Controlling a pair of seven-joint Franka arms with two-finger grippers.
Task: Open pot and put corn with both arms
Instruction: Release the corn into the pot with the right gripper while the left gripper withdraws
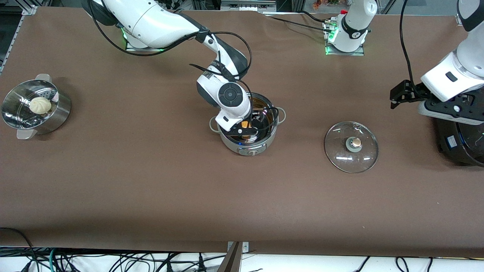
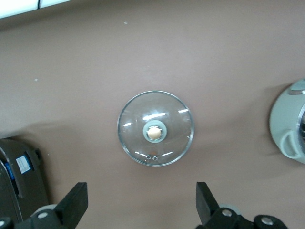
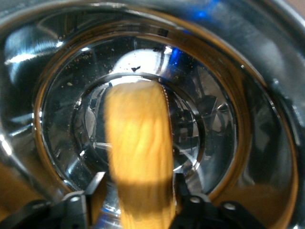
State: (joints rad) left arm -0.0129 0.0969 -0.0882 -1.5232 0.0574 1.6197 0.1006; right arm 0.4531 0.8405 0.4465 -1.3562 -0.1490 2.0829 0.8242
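Observation:
The steel pot (image 1: 247, 148) stands uncovered at the table's middle. My right gripper (image 1: 247, 130) reaches down inside it. In the right wrist view the yellow-orange corn (image 3: 138, 143) hangs lengthwise between my right gripper's (image 3: 138, 183) fingers over the pot's shiny floor (image 3: 214, 109), with a thin gap at each pad. The corn shows in the front view (image 1: 245, 124) too. The glass lid (image 1: 351, 146) with its tan knob lies flat on the table toward the left arm's end, also in the left wrist view (image 2: 155, 128). My left gripper (image 1: 397, 96) hangs open and empty above the table beside the lid (image 2: 140, 205).
A steel steamer (image 1: 36, 107) holding a white bun (image 1: 40, 104) stands at the right arm's end. A large black cooker (image 1: 457, 143) sits under the left arm's wrist, also in the left wrist view (image 2: 19, 176). The pot's side shows there too (image 2: 288, 124).

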